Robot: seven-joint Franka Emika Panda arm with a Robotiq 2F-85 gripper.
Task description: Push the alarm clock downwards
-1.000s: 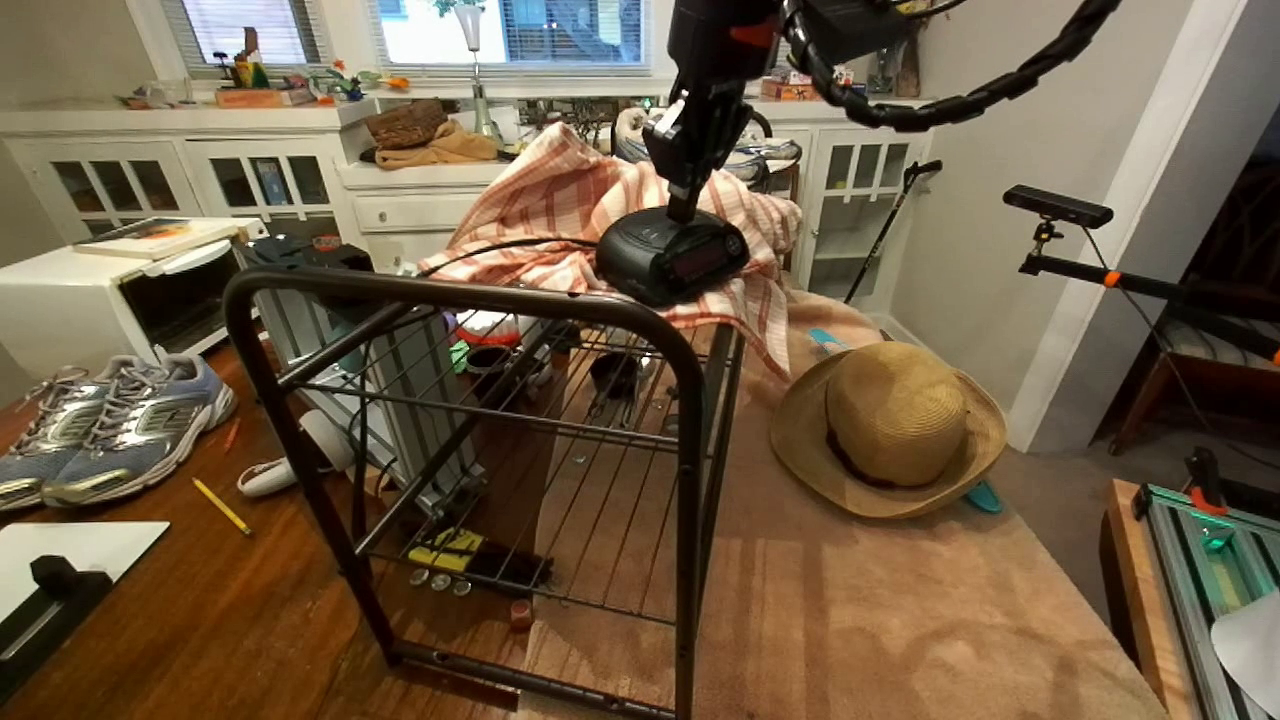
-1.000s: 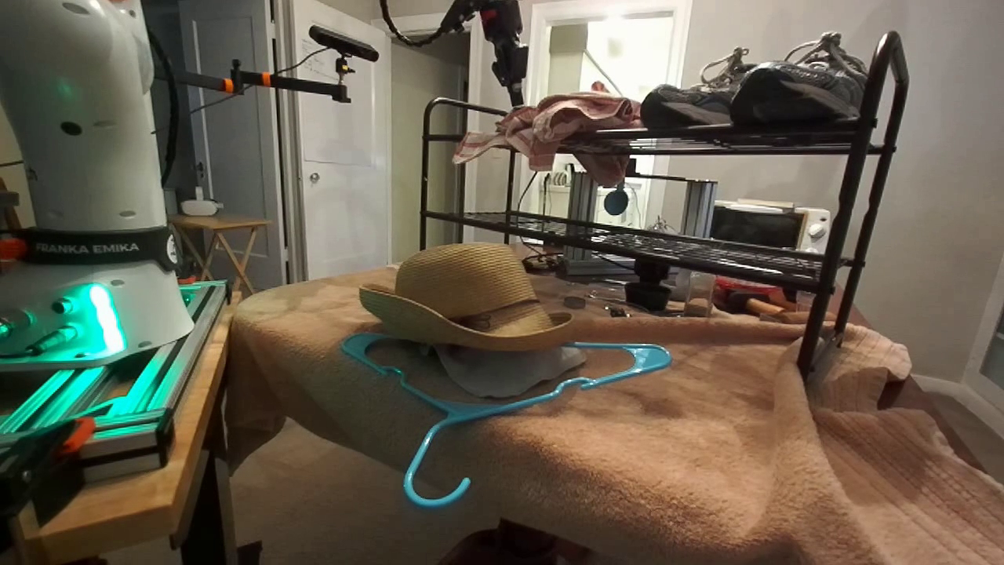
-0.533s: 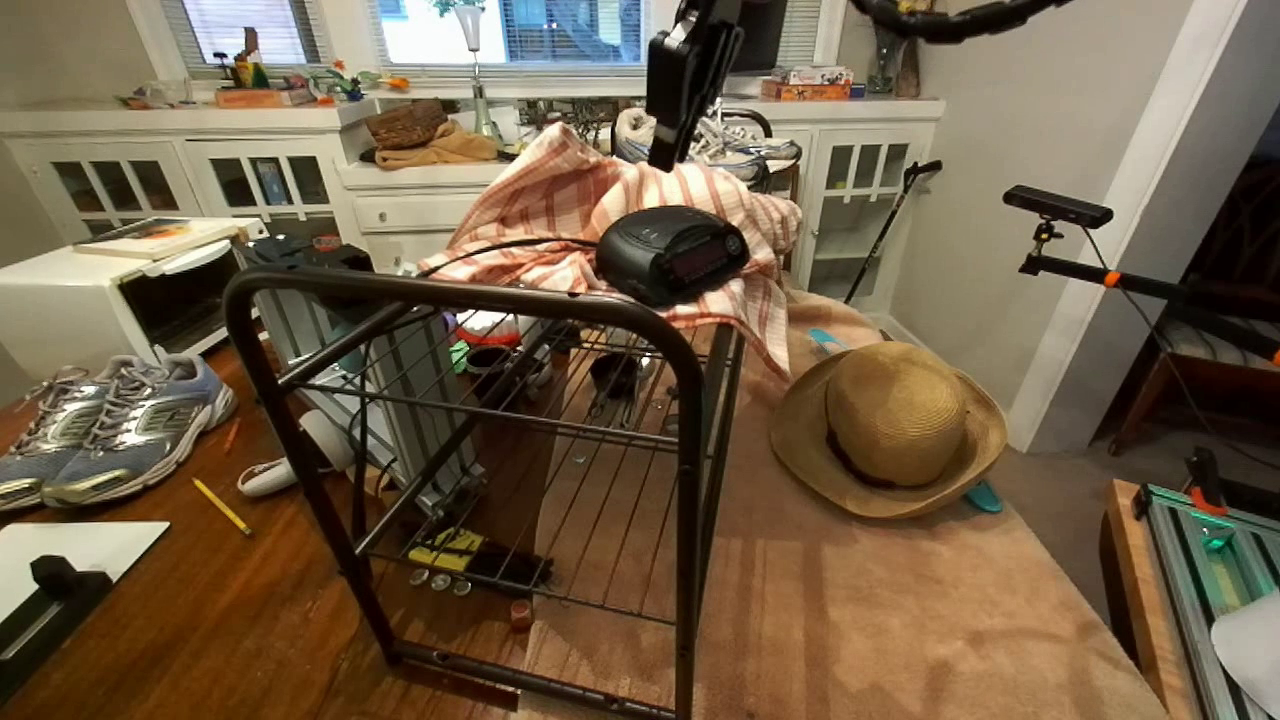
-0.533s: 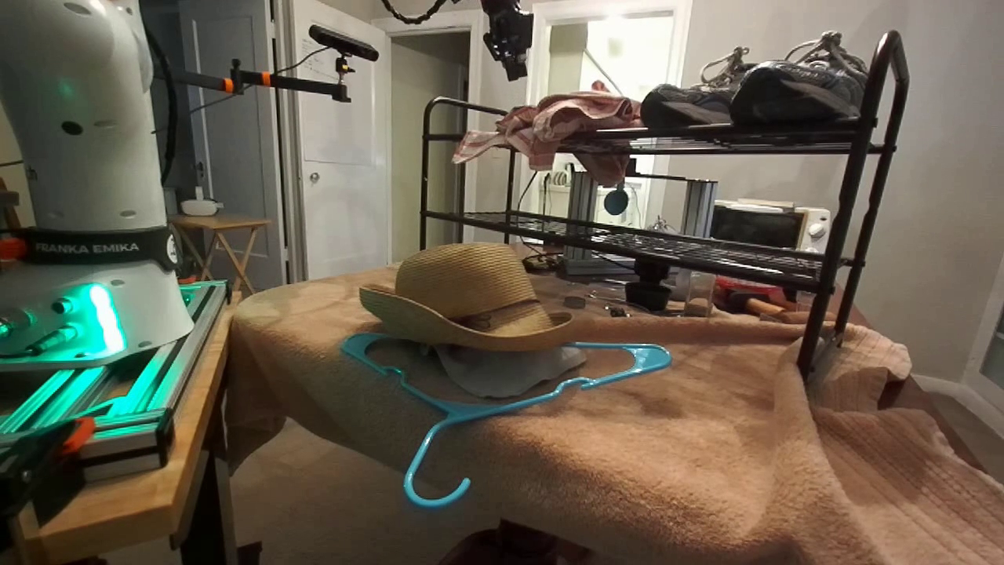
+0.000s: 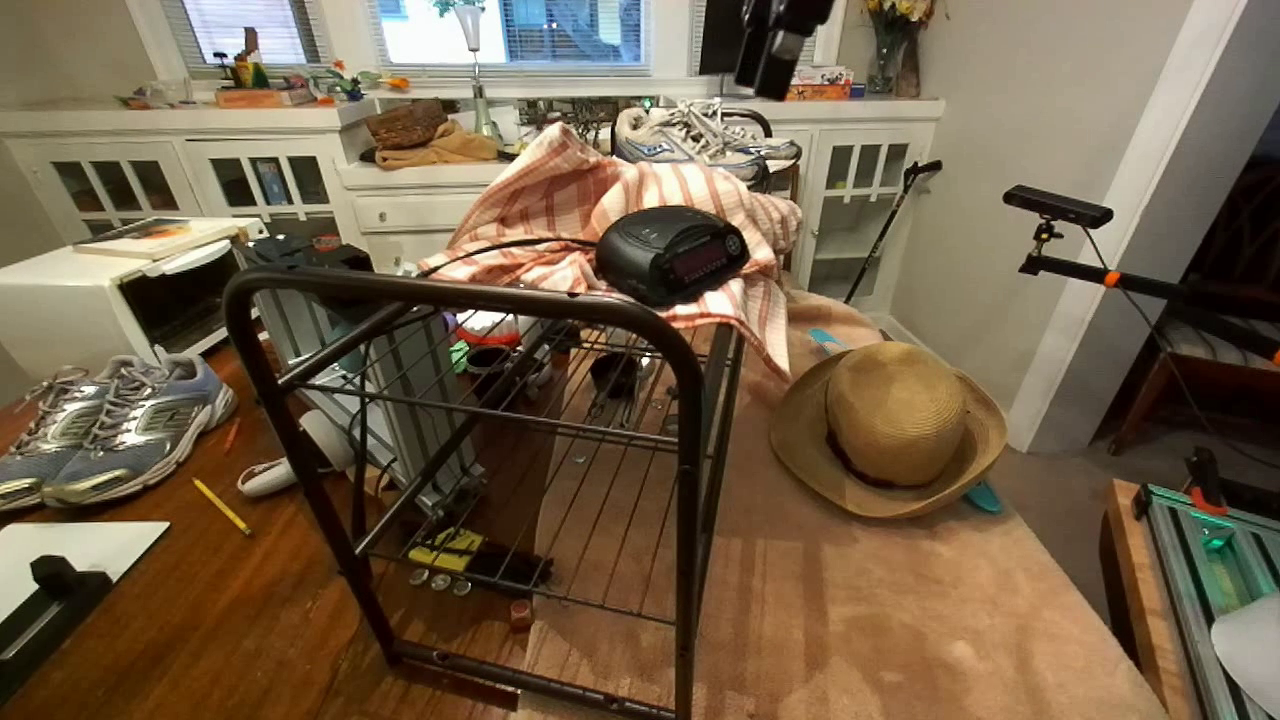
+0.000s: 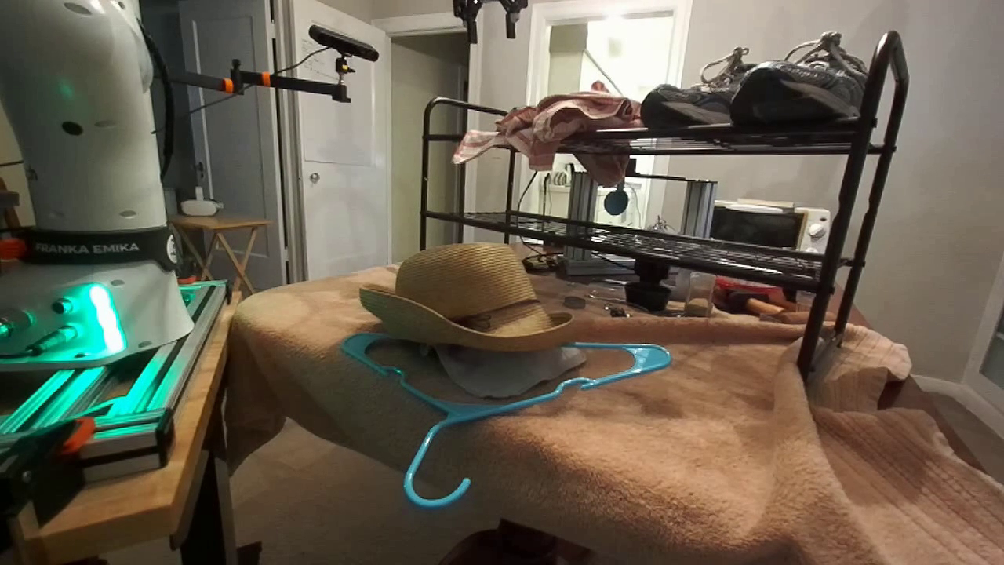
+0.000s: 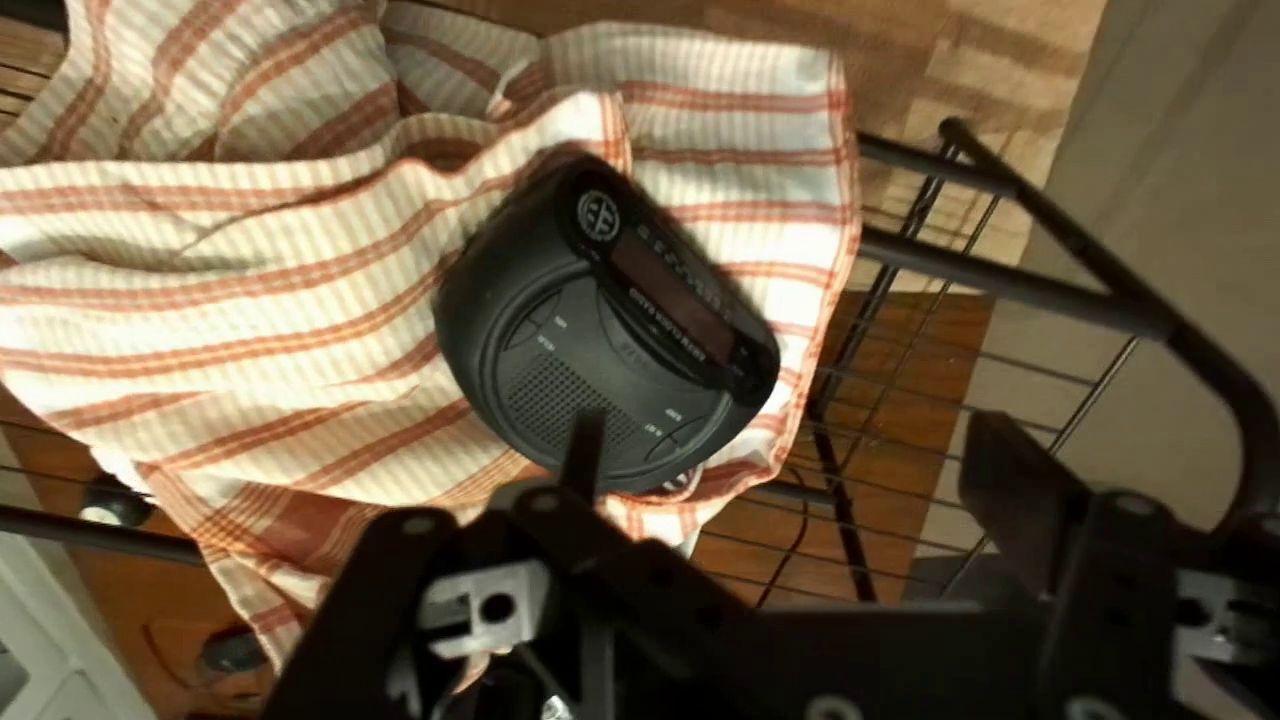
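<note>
The tool [image 7: 787, 425] hangs high over the scene, its jaws spread wide; it shows near the top in both exterior views. Lower than the tool and well apart from it, the black alarm clock [image 7: 610, 330] sits on a crumpled striped cloth [image 7: 250, 330]. The cloth lies on top of a dark metal rack [image 5: 460, 291] and droops past its edge. Farther from the tool, along the rack's top, stand sneakers [image 6: 796, 94]. Below the tool and under the rack spreads the tabletop [image 5: 250, 620], part bare brown wood, part covered by a tan blanket [image 5: 900, 600]. On the blanket, well under the tool's height, a straw hat [image 5: 890, 420] lies partly over a blue hanger [image 6: 463, 412]. On the wood, also lower than the tool, rest running shoes [image 5: 140, 430] and a yellow pencil [image 5: 222, 505]. Behind the tool in an exterior view, white cabinets [image 5: 415, 215] stand under windows [image 5: 580, 30]. Farther back than the tool in an exterior view is a white door [image 6: 337, 141].
</note>
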